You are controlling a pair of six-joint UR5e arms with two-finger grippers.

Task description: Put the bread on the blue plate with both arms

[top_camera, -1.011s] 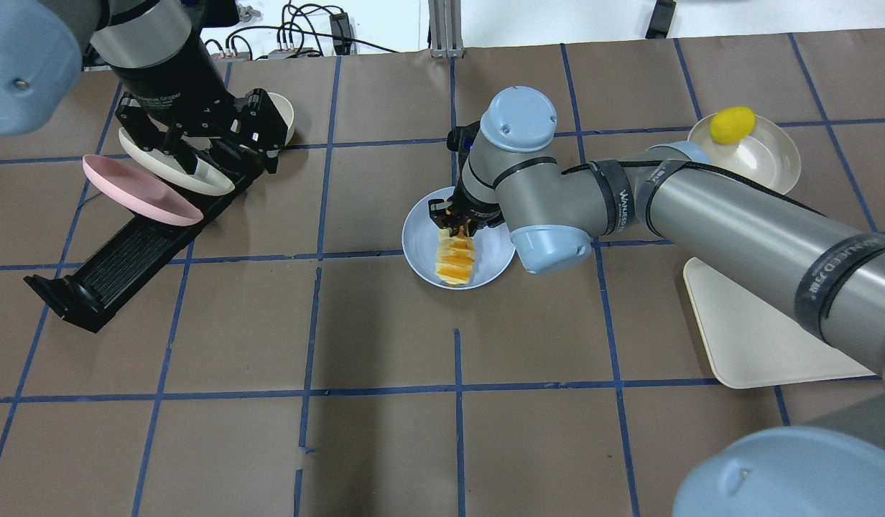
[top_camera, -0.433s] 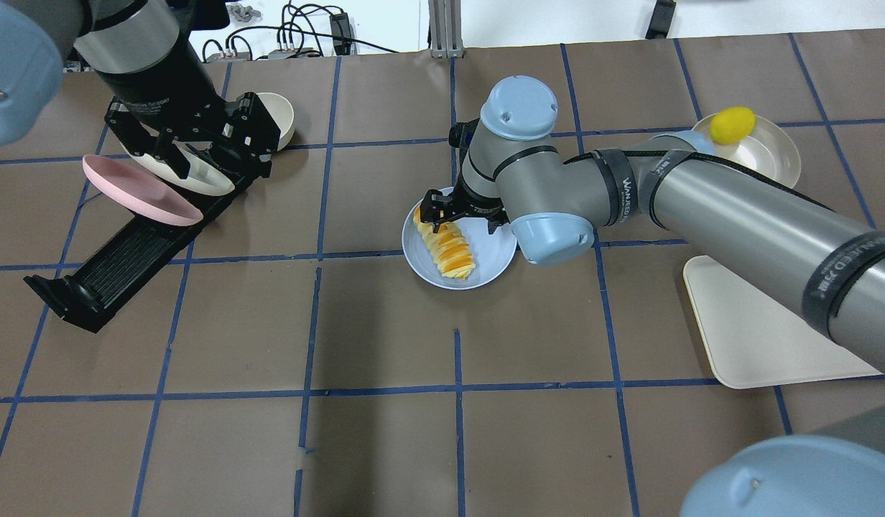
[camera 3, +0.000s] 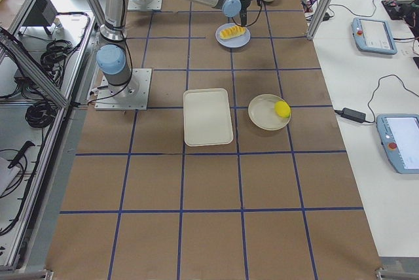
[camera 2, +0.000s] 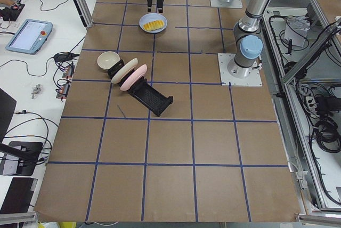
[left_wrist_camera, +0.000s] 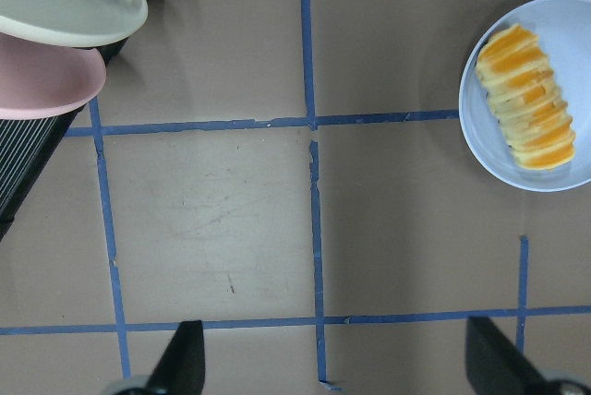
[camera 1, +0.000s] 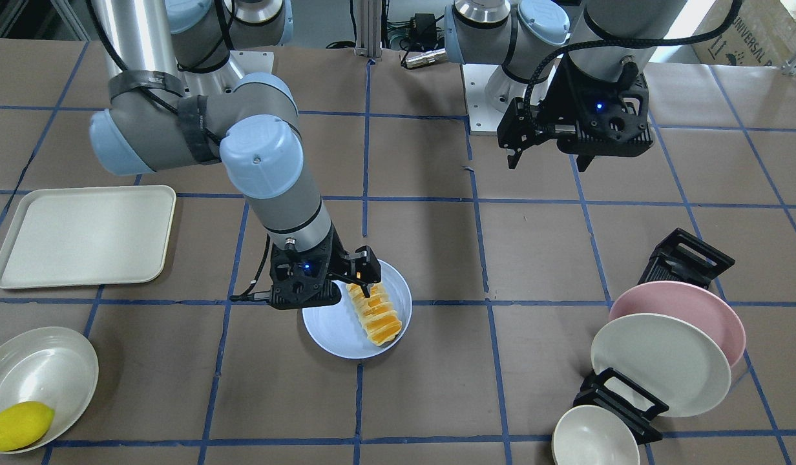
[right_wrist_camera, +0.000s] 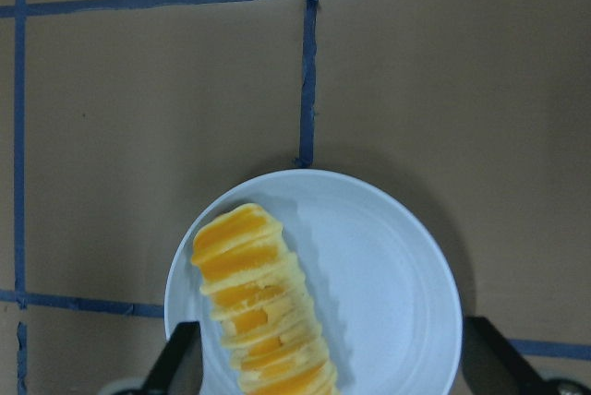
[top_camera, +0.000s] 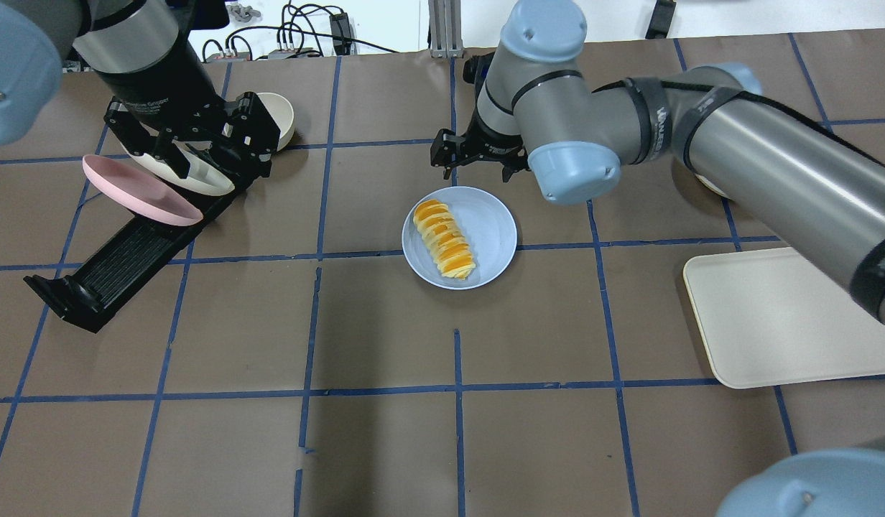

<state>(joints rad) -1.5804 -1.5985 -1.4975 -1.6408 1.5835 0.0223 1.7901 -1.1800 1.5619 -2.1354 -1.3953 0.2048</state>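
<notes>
The bread (top_camera: 445, 239) lies flat and slanted on the left half of the blue plate (top_camera: 489, 226), free of any gripper. My right gripper (top_camera: 477, 166) is open and empty, raised above the table just beyond the plate's far rim. Its wrist view looks down between its spread fingers (right_wrist_camera: 180, 363) at the bread (right_wrist_camera: 263, 312) and the plate (right_wrist_camera: 388, 303). My left gripper (top_camera: 191, 147) is open and empty, hovering high over bare table beside the dish rack far to the left. It also shows in the front-facing view (camera 1: 546, 160). The left wrist view shows the bread (left_wrist_camera: 526, 98) at its right edge.
A black dish rack (top_camera: 119, 258) at the left holds a pink plate (top_camera: 137, 190) and a cream plate (top_camera: 198, 183), with a small bowl (top_camera: 281, 118) behind. A cream tray (top_camera: 773, 323) lies at the right. A lemon (camera 1: 17, 426) sits in a cream bowl (camera 1: 46, 365).
My right gripper has let go of the bread, risen and drawn back beyond the plate. The bread tipped from hanging on end to lying flat on the plate. The left arm shifted slightly.
</notes>
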